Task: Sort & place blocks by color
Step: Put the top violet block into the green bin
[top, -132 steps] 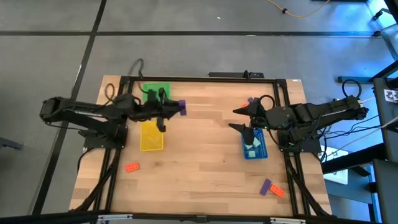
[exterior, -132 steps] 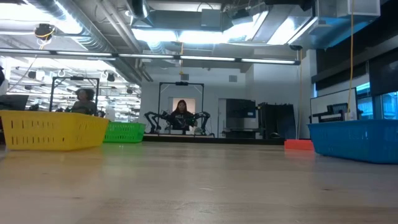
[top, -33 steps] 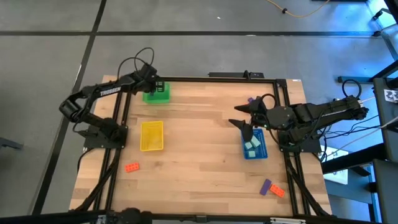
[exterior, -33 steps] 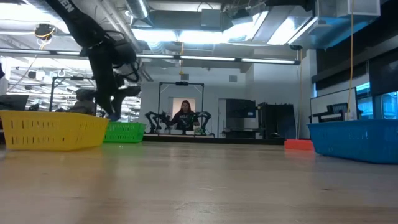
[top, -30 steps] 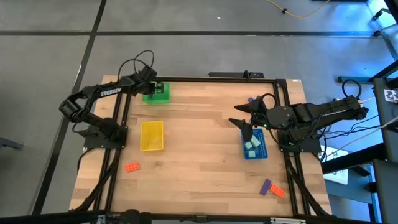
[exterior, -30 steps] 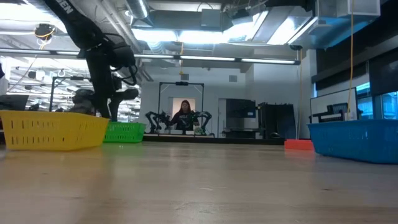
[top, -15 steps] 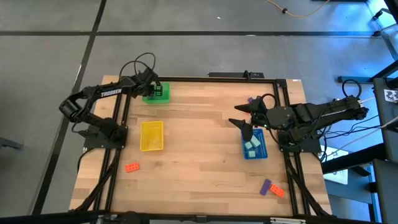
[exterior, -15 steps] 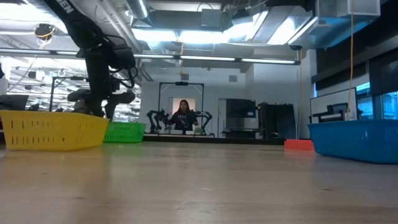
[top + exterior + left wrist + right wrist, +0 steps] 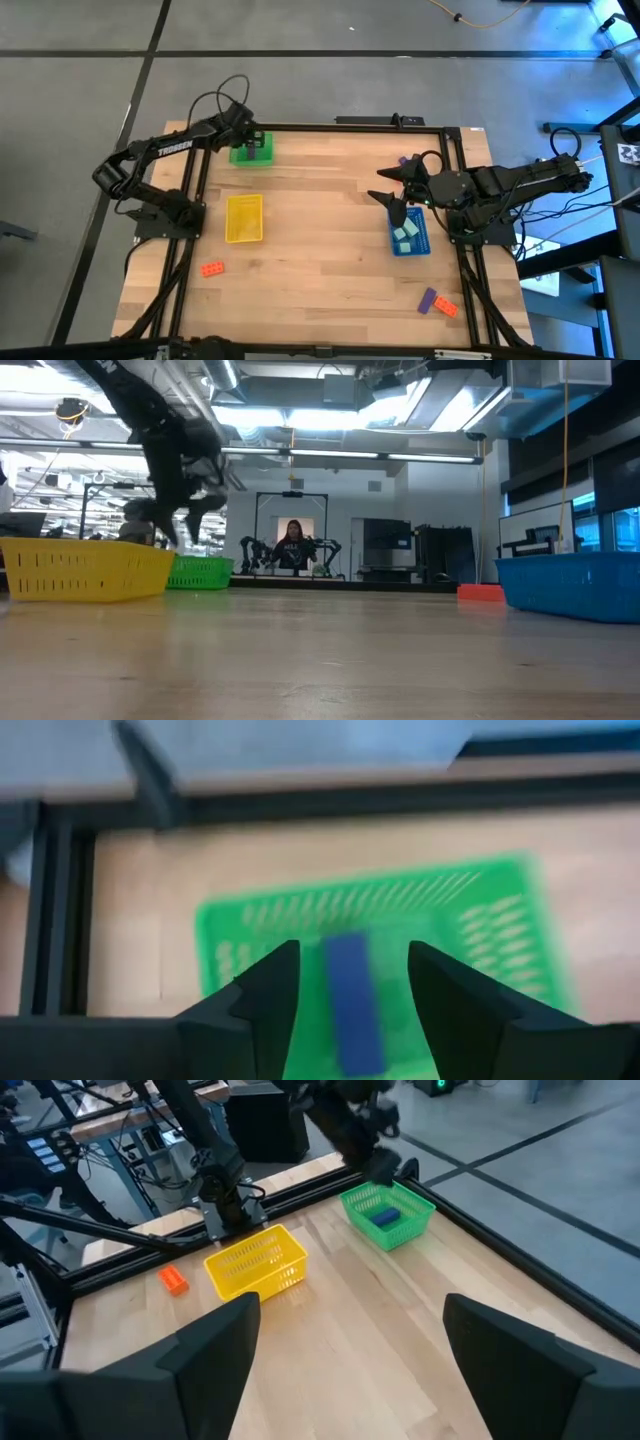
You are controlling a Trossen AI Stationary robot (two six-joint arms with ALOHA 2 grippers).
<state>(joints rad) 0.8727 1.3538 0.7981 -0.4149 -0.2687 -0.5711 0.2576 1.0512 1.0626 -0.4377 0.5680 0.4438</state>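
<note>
Bench surface (image 9: 330, 240) carries three trays. Left end effector (image 9: 251, 141), fingers apart, hangs over the green tray (image 9: 262, 155) holding a purple block (image 9: 352, 1002). Descending risks snagging the rim; right end effector (image 9: 392, 196) waits, fingers apart.

arms: two, dark, jointed segments
marking: white lettering along the left arm (image 9: 165, 150) (too small to read surely)
cables: black loops at both wrists
fingers (image 9: 262, 1005): dark, wedge-shaped, tapered tips

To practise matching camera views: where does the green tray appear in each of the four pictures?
High: green tray at the table's far left.
Low: left, behind the yellow tray.
Left wrist: centre, just beyond the fingers.
Right wrist: upper middle.
Shared landmark: the yellow tray, except in the left wrist view.
</note>
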